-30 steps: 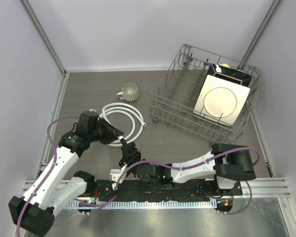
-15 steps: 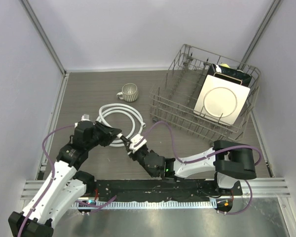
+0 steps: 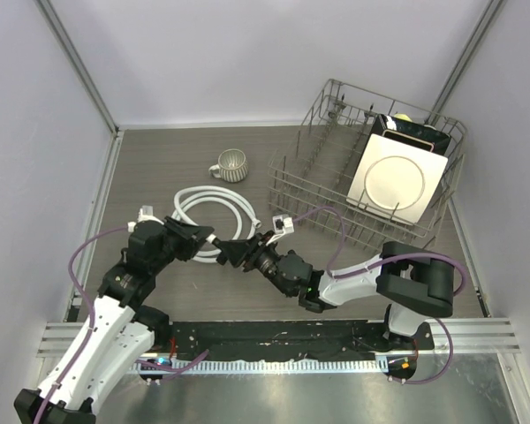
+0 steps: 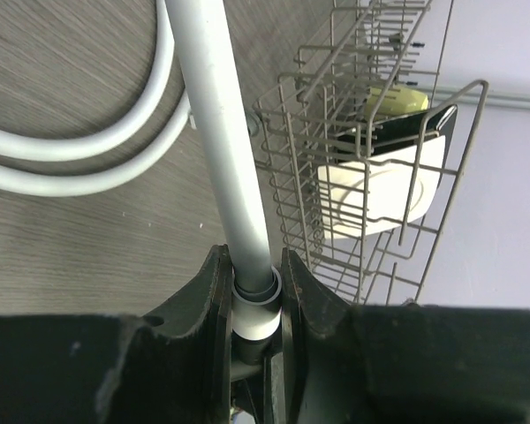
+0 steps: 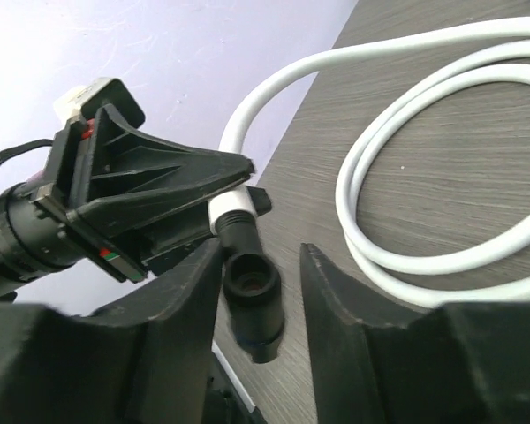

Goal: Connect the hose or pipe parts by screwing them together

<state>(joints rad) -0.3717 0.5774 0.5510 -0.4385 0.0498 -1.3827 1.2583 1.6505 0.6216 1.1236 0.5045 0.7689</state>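
The white hose [image 3: 219, 208] lies coiled on the table, and one end rises to my left gripper [image 3: 209, 240]. In the left wrist view that gripper [image 4: 253, 261] is shut on the hose's white end nut [image 4: 254, 311]. The black T-shaped fitting [image 5: 253, 299] hangs from this white nut [image 5: 232, 208], its threaded neck inside it. My right gripper [image 5: 261, 256] stands open around the fitting. Its left finger is close against the fitting and a clear gap shows on the right side. In the top view the right gripper [image 3: 233, 253] meets the left one tip to tip.
A grey ribbed mug [image 3: 232, 164] stands behind the coil. A wire dish rack [image 3: 287, 190] with a square white plate [image 3: 396, 184] fills the back right. Purple cables [image 3: 322, 216] arch over both arms.
My right gripper has shifted a little beside the left gripper and rolled over. Its jaws have opened from shut. The left gripper kept its hold and shifted slightly.
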